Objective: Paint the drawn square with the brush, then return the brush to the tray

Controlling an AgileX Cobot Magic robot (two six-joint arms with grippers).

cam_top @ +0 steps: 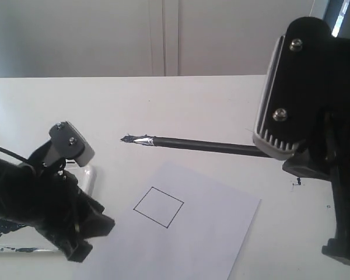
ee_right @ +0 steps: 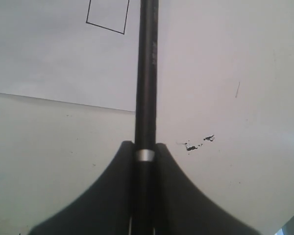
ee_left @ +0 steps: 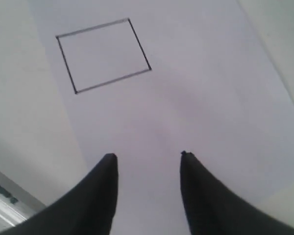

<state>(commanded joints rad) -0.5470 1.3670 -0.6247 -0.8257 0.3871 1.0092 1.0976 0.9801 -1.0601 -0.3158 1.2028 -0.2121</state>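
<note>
The right hand (ee_right: 145, 149) grips the brush (cam_top: 204, 144), its dark tip apart from the merely outlined drawn square (cam_top: 158, 206), while the left hand (ee_left: 148, 159) hangs open over the paper (cam_top: 213, 230).

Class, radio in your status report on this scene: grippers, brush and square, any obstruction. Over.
Right gripper shut on the brush, tip off the square. Left gripper open, empty, over the paper. Drawn square unpainted. Nothing blocking it.

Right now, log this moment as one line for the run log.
right gripper: shut on brush | brush tip: off the drawn square | drawn square: outline only, unpainted | left gripper: open, empty, over paper
</note>
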